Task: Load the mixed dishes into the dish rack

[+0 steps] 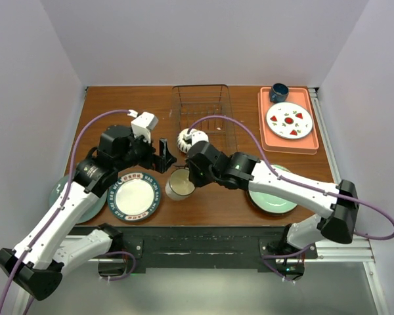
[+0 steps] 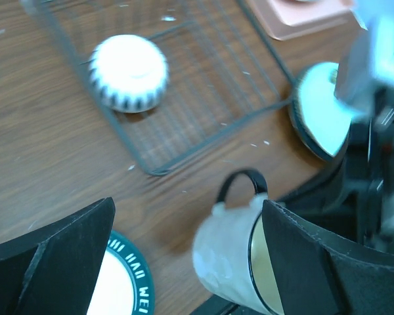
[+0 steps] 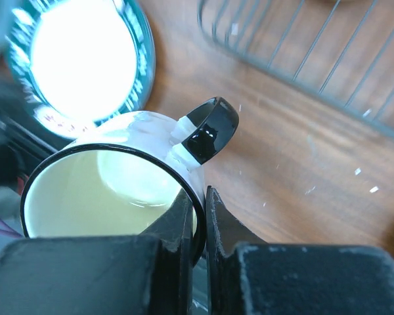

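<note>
My right gripper (image 1: 187,176) is shut on the rim of the cream mug (image 1: 179,185). In the right wrist view one finger is inside the mug (image 3: 111,190) and one outside, beside its dark handle (image 3: 210,128); the gripper (image 3: 205,193) pinches the wall. The mug looks tilted well above the table, in front of the wire dish rack (image 1: 200,108). The striped bowl (image 1: 189,139) lies upside down at the rack's front left corner. My left gripper (image 1: 164,156) is open and empty, left of the mug (image 2: 226,256). The white plate with dark-blue rim (image 1: 134,195) lies flat by it.
A pale green plate (image 1: 72,197) lies under my left arm and another (image 1: 272,193) under my right arm. An orange tray (image 1: 287,121) at the back right holds a blue cup (image 1: 278,92) and a strawberry-marked plate (image 1: 289,120).
</note>
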Controlling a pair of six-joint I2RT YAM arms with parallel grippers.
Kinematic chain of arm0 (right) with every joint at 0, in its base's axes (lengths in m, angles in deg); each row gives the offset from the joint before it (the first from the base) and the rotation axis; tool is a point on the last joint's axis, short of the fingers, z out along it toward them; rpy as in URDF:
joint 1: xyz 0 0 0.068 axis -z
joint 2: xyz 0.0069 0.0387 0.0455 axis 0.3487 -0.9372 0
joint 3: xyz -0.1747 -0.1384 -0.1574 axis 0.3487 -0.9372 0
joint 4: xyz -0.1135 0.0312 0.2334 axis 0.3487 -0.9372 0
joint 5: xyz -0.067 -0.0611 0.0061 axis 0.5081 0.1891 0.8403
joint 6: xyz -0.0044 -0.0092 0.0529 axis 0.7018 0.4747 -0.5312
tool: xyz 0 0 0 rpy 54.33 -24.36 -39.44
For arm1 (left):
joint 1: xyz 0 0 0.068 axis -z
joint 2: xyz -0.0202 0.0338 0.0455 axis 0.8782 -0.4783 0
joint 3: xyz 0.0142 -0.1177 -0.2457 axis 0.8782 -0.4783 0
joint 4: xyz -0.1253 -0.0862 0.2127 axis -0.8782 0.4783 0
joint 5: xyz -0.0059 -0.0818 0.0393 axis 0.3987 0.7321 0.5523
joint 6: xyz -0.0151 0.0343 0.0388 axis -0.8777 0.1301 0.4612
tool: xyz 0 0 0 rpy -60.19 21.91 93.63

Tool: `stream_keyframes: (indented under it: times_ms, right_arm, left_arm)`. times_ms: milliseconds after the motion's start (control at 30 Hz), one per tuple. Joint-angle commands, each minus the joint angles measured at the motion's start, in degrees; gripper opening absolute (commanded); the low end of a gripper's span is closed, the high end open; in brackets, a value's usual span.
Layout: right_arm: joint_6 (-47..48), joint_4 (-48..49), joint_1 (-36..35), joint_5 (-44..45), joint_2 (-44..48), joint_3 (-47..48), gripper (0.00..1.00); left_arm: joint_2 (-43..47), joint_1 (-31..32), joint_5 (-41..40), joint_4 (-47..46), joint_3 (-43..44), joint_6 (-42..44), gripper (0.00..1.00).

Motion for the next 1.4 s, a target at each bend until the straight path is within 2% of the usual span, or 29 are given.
stream_keyframes:
  times_ms: [0,167,333,500,600,833,900,1000,1033,1100,1200,1233,1300,1333,1367]
  right_arm:
    - [0.9,0.2,-0.3,7.9,3.5,5.6,0.0]
    - [2.1,0.8,-0.2,15.1,4.1,7.5,0.0]
    - [3.4,2.3,-0.2,18.6,3.0,9.1,0.0]
    - [5.2,4.0,-0.2,22.3,1.8,10.2,0.0]
    - [6.1,5.1,-0.2,24.3,1.0,10.4,0.0]
    - [6.5,7.2,-0.2,24.7,-1.0,10.5,0.0]
    - [6.5,7.7,-0.2,24.3,-1.3,10.8,0.0]
    - [6.1,7.1,-0.2,23.9,-2.1,11.9,0.0]
    - [6.0,6.8,-0.3,24.0,-2.4,12.2,0.0]
    - [5.4,6.6,-0.2,24.1,-2.5,12.4,0.0]
    - [4.4,5.6,-0.2,24.3,-2.5,12.8,0.08]
    - [3.8,5.2,-0.3,24.6,-2.6,13.4,0.2]
    - [2.7,3.8,-0.3,24.8,-2.1,13.4,0.37]
    - [2.3,3.0,-0.2,24.8,-1.7,13.4,0.52]
    - [1.4,2.6,-0.1,24.6,-1.3,13.4,0.57]
  left_arm:
    - [-0.3,-0.3,12.6,-2.8,0.8,4.9,0.98]
    - [-1.3,-0.3,15.0,-3.0,1.4,6.9,0.97]
    - [-4.0,0.1,14.8,-3.3,1.9,7.0,0.95]
    - [-8.2,0.7,10.5,-3.3,2.1,6.2,0.88]
    - [-10.5,1.1,7.9,-4.2,2.7,4.4,0.77]
    - [-14.2,1.8,6.1,-7.4,4.2,1.5,0.38]
    - [-15.9,2.3,5.6,-7.5,4.9,1.5,0.31]
    - [-17.8,3.0,4.0,-7.4,6.0,1.6,0.11]
    - [-18.3,3.2,3.3,-7.4,6.2,1.7,0.0]
    - [-19.0,3.7,2.1,-7.5,6.6,1.7,0.0]
    - [-19.0,4.4,-0.6,-8.4,6.7,1.9,0.0]
    - [-18.6,4.5,-1.5,-9.0,6.4,2.1,0.0]
    - [-17.9,4.7,-2.7,-10.9,6.2,2.7,0.0]
    - [-17.1,4.7,-3.6,-11.9,5.6,2.9,0.0]
    - [-16.7,4.7,-4.0,-13.7,5.5,3.3,0.0]
